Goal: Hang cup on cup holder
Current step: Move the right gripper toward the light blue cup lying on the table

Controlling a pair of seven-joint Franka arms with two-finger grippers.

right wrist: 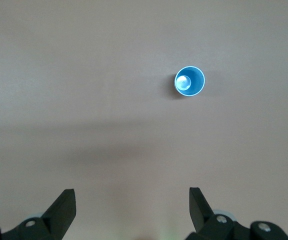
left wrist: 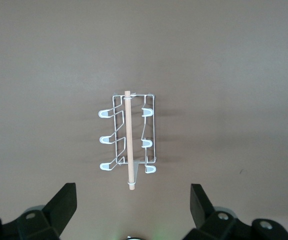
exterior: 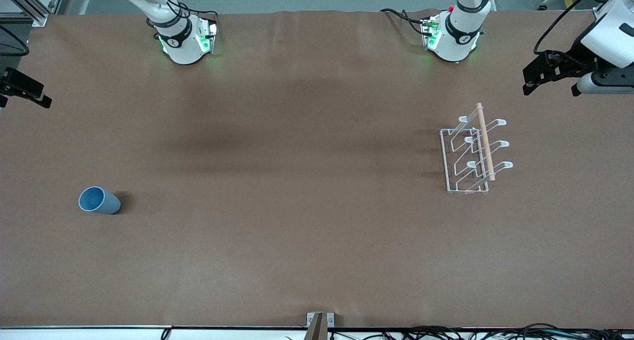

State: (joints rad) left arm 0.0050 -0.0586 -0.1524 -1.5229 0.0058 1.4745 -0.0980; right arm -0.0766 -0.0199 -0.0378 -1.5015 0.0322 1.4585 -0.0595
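Right now both of my arms are drawn back and raised high at the two ends of the table (exterior: 297,260), each waiting with nothing held. At the right arm's end, my right gripper (right wrist: 132,207) hangs high over bare brown cloth, its black angular fingers (right wrist: 64,207) spread wide apart; in the front view only a dark piece of it (exterior: 22,88) shows at the picture's edge. The cup (exterior: 99,200) stands upright with its mouth up at that same end of the table, nearer the front camera than my right base (exterior: 184,41); it is a small light-blue tumbler, matte, slightly tapered, with a paler round floor visible inside from my right wrist view (right wrist: 189,81). The table covering is a plain brown, faintly creased sheet. Toward the left arm's end stands the cup holder (exterior: 470,154), a white wire rack with a rectangular base, six looped prongs angled upward and a pale wooden rod (exterior: 486,141) along its top; it sits well apart from the cup. My left gripper (left wrist: 134,207) hovers high above the rack, wrist turned downward, fingers (left wrist: 201,205) wide apart and empty. I can read no writing anywhere.
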